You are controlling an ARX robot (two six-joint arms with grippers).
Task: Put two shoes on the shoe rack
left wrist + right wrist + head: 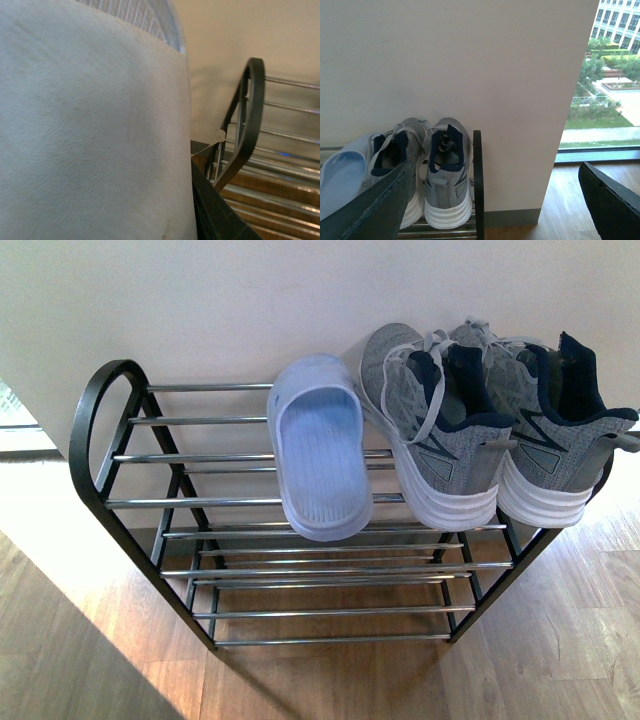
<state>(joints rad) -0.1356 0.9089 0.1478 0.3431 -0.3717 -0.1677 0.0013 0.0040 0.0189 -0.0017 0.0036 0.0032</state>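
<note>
Gripper on the left [202, 202]: seemed clamped on a second slide [90, 125], pale and filling its wrist view; on the right [496, 167], gaped wide, held nothing.
Found the shoe rack [100, 440] against the wall, top tier already carrying both grey sneakers [480, 440] at its right end and one blue slide [318, 465] just beside them, near end overhanging the front bar; judged only the held slide left to set on the bare bars.

Bright daylight, floor glare, L-wrist blurry
</note>
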